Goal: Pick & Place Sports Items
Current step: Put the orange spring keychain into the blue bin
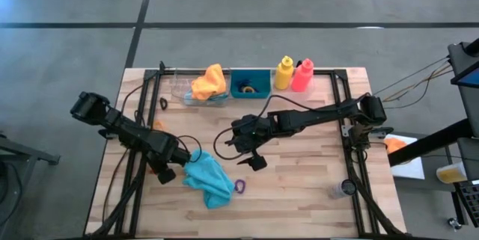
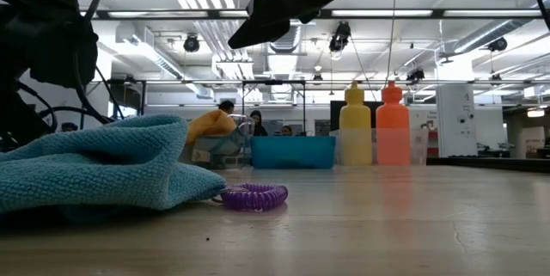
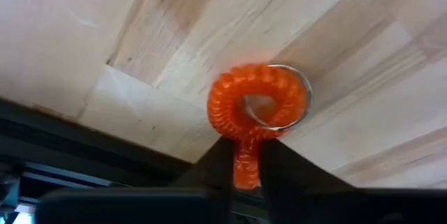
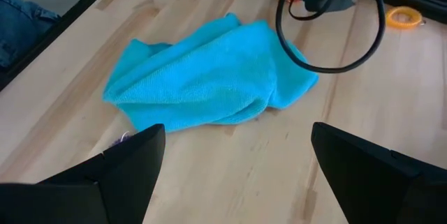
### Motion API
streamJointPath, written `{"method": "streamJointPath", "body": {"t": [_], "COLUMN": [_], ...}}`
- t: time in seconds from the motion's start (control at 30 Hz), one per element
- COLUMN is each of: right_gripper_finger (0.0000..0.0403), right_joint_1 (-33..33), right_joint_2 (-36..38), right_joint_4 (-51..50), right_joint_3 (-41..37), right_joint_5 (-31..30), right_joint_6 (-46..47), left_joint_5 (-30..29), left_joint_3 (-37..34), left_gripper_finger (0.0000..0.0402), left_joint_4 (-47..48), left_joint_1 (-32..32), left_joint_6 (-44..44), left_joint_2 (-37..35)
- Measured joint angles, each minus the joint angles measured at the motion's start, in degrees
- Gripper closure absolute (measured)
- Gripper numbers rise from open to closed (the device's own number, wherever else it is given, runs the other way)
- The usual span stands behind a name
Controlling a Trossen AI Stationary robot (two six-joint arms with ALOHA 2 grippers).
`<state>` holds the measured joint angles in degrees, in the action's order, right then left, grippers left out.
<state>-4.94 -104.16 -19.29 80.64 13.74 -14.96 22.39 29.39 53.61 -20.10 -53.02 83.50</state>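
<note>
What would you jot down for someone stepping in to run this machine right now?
Left gripper: pinching the orange coil ring at the table's left edge, beside the teal cloth.
Right gripper: open, empty, hovering mid-table to the right of that cloth.
Done: orange cloth sits in the clear tray, the yellow bottle and the pink bottle in the clear bin by the teal bin.
Left: teal cloth, purple ring.

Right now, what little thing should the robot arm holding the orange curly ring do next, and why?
Probably lift it straight up. The left end effector has its fingers pinched on the orange ring, which seems to lie against the wooden table, so raising it a little would show whether the grip holds.
</note>
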Motion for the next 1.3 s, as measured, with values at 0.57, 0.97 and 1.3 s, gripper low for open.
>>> {"method": "streamJointPath", "body": {"t": [0.57, 0.97, 1.3], "right_gripper_finger": [0.0042, 0.0042, 0.0049], "right_joint_1": [-0.47, -0.43, -0.94], "right_joint_2": [0.00, 0.07, 0.07], "right_joint_4": [0.43, 8.95, 11.46], "right_joint_3": [-0.30, 0.25, 0.43], "right_joint_5": [0.29, -6.20, -6.18], "right_joint_6": [0.19, 2.79, 0.84], "left_joint_5": [-27.17, -30.10, -29.64], "left_joint_3": [19.92, 24.57, 20.66], "left_gripper_finger": [0.0393, 0.0397, 0.0396], "left_joint_4": [-0.93, -27.62, -32.07], "left_joint_1": [0.10, 0.04, 0.18], "left_joint_6": [15.44, 32.09, 30.10], "left_joint_2": [-8.07, -11.54, -11.72]}}
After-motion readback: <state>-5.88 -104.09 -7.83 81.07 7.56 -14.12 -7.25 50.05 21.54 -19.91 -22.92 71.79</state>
